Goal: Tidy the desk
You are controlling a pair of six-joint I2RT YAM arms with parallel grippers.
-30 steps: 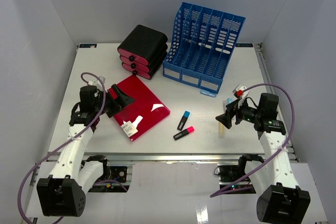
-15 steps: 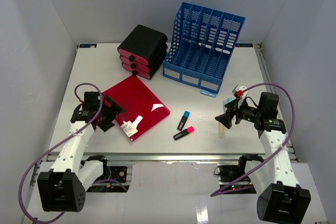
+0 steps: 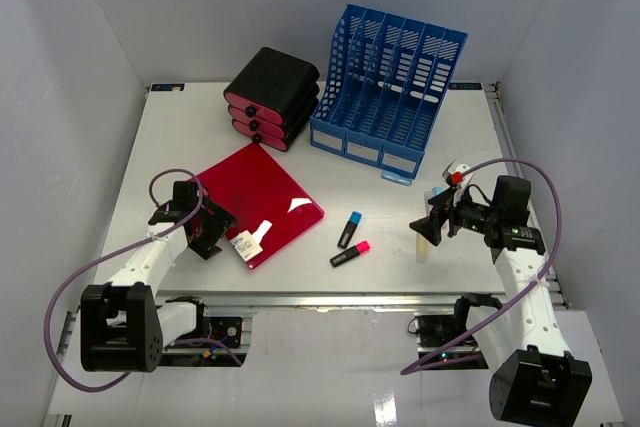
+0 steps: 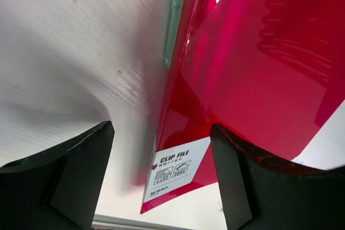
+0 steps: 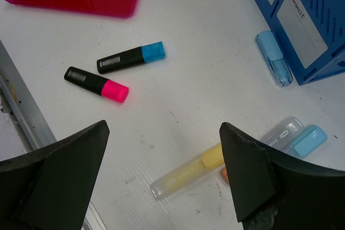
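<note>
Here the desk [image 3: 200, 137] fills the middle of the top view, with both arms at its near edge. A blue file rack [image 3: 388, 92] and a black drawer stack [image 3: 272, 97] stand at its far side. The red clip file [image 3: 262, 202] lies flat, and its label corner sits between the wide-apart fingers of the left gripper [image 3: 210, 234], which do not pinch it. The right gripper [image 3: 430, 224] hangs open and empty over pale pens [image 5: 186, 173], and one finger partly hides them.

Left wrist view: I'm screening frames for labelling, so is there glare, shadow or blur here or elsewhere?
Left wrist: the red clip file mirrors light streaks and shadows the desk beside it. Top external: white glare patches on the file. Right wrist: the pink highlighter looks sharp.
</note>
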